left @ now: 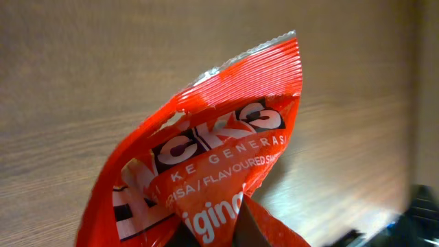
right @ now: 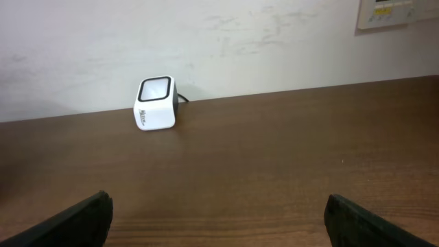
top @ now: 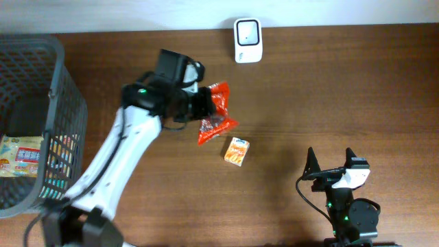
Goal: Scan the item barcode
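Step in hand: carry the red snack packet [top: 218, 103] to the scanner [top: 247, 31]; judged to be early in the task.
Left gripper [top: 204, 103]: pinched on one end of the packet; the crimped seam stands free.
Packet position: nearer the robot than the scanner, slightly toward the basket [top: 65, 82] side.
Right gripper [top: 331, 161]: spread wide, holding nothing, well apart from the scanner.
Barcode: not visible in any view; only the brand face shows, so it is probably on the reverse.
Technique: turn the wrist until the reverse panel faces the scanner window, with the film flat and steady.
Hazard: crinkled foil may glare or distort the code.
Orange carton [top: 236, 151]: lies farther from the scanner; avoid it.
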Motion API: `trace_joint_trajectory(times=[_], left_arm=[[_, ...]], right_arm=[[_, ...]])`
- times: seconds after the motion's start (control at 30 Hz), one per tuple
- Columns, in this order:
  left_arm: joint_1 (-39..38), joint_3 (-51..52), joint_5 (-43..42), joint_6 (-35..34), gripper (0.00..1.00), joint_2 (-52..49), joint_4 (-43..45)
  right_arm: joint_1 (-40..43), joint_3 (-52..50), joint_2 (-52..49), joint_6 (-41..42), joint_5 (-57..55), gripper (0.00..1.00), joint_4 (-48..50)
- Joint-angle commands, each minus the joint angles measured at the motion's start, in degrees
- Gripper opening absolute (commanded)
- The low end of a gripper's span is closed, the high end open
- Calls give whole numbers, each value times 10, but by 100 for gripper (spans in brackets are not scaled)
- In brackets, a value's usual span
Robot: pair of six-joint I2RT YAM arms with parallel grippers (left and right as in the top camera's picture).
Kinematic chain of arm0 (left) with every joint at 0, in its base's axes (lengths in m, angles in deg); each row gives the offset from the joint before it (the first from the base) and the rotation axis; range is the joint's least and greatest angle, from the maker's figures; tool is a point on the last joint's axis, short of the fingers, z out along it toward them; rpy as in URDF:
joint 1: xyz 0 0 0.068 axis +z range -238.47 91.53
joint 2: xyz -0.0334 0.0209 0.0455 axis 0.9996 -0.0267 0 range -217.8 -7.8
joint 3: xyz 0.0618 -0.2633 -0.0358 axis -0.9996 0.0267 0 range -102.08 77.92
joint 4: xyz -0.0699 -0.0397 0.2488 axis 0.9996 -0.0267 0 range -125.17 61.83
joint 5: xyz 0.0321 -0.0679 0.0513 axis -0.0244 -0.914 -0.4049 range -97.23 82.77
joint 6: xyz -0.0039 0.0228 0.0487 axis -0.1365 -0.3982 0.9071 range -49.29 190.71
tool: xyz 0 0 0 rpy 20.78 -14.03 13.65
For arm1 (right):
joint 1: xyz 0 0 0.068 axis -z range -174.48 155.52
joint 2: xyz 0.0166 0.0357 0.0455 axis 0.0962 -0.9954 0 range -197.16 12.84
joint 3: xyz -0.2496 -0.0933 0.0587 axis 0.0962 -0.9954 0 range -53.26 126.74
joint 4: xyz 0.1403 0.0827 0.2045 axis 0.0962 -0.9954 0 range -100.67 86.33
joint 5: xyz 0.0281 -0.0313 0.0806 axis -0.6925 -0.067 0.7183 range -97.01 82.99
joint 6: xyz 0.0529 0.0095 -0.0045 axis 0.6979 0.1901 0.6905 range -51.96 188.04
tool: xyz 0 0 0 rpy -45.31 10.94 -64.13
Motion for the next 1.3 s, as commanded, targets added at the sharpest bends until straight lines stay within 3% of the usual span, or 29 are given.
trace_joint_trajectory(times=[0.0, 0.07, 0.1, 0.13, 0.17, 0.27, 0.37, 0.43, 0.47, 0.53, 0.63, 0.73, 1.0, 1.27], left_arm=[[-30, -4, 52, 9, 0, -81, -3], [-33, -4, 68, 10, 6, -103, -3], [-32, -4, 116, 10, 21, -117, -10], [-32, -4, 127, 25, 47, -117, -12], [-32, -7, 127, 41, 65, -115, -12], [-29, -75, 129, 69, 91, -98, -63], [-10, -241, 188, 70, 96, -69, -191], [28, -362, 308, 70, 92, -31, -301], [63, -393, 355, 69, 99, 3, -329], [230, -397, 368, 23, 99, 90, -327], [451, -390, 358, -21, 99, 106, -334], [526, -340, 356, -84, 99, 63, -327], [532, -330, 403, -84, 99, -123, -298], [537, -329, 426, -83, 99, -201, -301]], right_arm=[[3, -4, 4, -2, -5, 99, -2], [3, -4, 4, -2, -5, 98, -2], [3, -4, 4, -2, -5, 98, -2], [3, -4, 4, -2, -5, 98, -2], [3, -4, 4, -2, -5, 99, -2], [3, -4, 4, -2, -5, 98, -2], [3, -4, 4, -2, -5, 98, -2], [3, -4, 4, -2, -5, 98, -2], [3, -4, 4, -2, -5, 98, -2], [3, -4, 4, -2, -5, 98, -2], [3, -4, 4, -2, -5, 98, -2], [3, -4, 4, -2, -5, 98, -2], [3, -4, 4, -2, -5, 98, -2], [3, -4, 4, -2, -5, 98, -2]])
